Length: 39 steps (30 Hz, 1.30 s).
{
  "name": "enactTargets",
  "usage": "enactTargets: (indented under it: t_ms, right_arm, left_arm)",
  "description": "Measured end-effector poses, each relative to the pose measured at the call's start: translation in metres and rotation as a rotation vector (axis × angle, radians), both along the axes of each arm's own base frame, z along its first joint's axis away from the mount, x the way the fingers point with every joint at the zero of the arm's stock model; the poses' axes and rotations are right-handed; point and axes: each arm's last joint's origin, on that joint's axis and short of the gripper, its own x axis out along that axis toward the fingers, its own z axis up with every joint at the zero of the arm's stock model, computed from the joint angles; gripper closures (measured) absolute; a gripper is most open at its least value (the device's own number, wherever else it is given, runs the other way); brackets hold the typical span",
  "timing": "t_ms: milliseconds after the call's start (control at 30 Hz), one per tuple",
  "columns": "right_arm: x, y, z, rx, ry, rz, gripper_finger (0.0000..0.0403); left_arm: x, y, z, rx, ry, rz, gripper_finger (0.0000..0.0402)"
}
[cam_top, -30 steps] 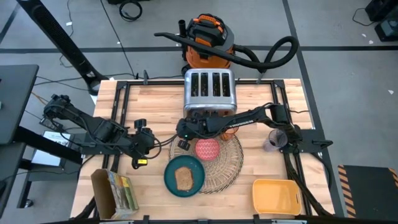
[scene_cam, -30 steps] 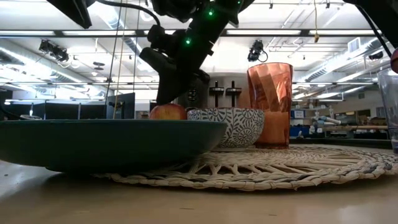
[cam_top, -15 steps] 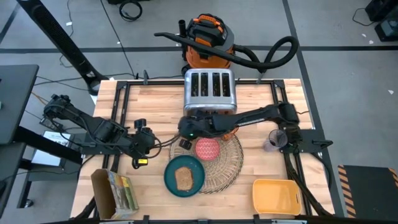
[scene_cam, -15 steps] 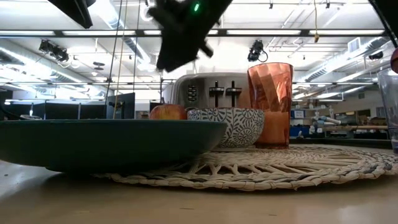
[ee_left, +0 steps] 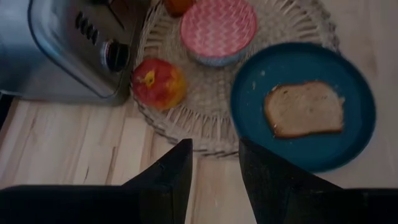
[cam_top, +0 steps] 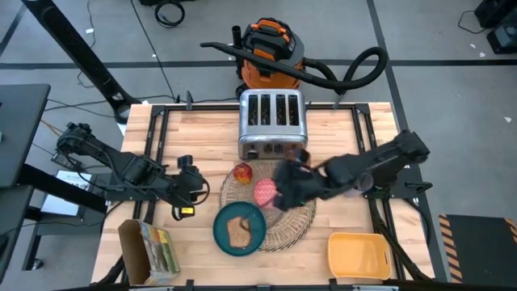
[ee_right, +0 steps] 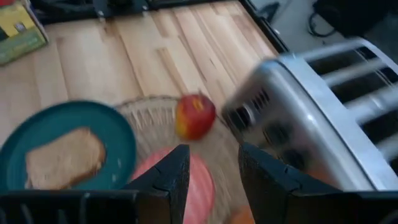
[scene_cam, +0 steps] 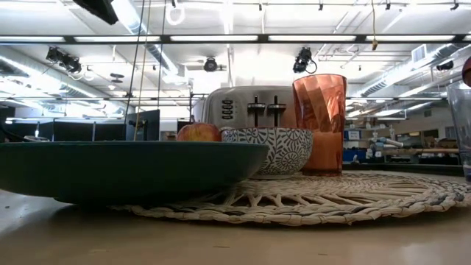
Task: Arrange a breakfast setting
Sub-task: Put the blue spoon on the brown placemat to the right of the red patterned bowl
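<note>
The woven placemat lies at the table's middle. On it rest the red-yellow apple at its far left edge, the pink bowl and the orange cup. The teal plate overlaps the mat's near left edge and carries the toast. My right gripper is open and empty, above the bowl and the mat, pointing toward the apple. My left gripper is open and empty, left of the mat. The blue spoon is out of view.
The chrome toaster stands just beyond the mat. A yellow tray sits at the near right and an open box at the near left. A clear glass stands right of the mat.
My right gripper has risen from over the apple and drawn back toward the table's right, and is now above the bowl. The apple stays where it was, at the mat's far left edge.
</note>
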Motion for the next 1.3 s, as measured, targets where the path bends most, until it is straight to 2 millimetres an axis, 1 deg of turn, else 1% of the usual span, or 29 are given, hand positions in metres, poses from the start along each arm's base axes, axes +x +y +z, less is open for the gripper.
enactTargets:
  t_ms: [167, 400, 467, 567, 700, 900, 1033, 1167, 1300]
  right_arm:
    - [-0.039, 0.018, 0.006, -0.001, 0.044, -0.062, 0.0259]
    - [-0.088, 0.033, 0.005, -0.006, 0.113, -0.205, 0.0259]
    - [-0.093, 0.039, 0.002, 0.024, 0.099, -0.199, 0.0259]
    - [-0.105, 0.047, -0.006, 0.067, 0.129, -0.182, 0.0259]
    - [-0.122, 0.052, -0.021, 0.104, 0.181, -0.207, 0.0259]
    - [-0.148, 0.055, -0.042, 0.166, 0.336, -0.184, 0.0261]
    - [-0.169, 0.054, -0.054, 0.16, 0.419, -0.137, 0.0264]
    - [-0.187, 0.051, -0.06, 0.162, 0.419, -0.13, 0.0264]
    - [-0.2, 0.05, -0.064, 0.17, 0.412, -0.126, 0.0264]
  left_arm:
    - [0.003, -0.001, 0.002, -0.006, -0.043, 0.009, 0.0262]
    - [0.006, -0.003, 0.004, -0.022, -0.076, 0.01, 0.0262]
    - [0.007, -0.003, 0.005, -0.024, -0.086, 0.01, 0.0262]
    - [0.008, -0.003, 0.006, -0.009, -0.104, 0.014, 0.0262]
    - [0.009, -0.003, 0.007, -0.011, -0.12, 0.008, 0.0262]
    - [0.009, -0.004, 0.007, -0.012, -0.123, 0.008, 0.0262]
    - [0.009, -0.003, 0.007, -0.012, -0.123, 0.009, 0.0262]
    - [0.009, -0.003, 0.007, -0.01, -0.123, 0.007, 0.0262]
    - [0.009, -0.003, 0.007, -0.007, -0.123, 0.008, 0.0262]
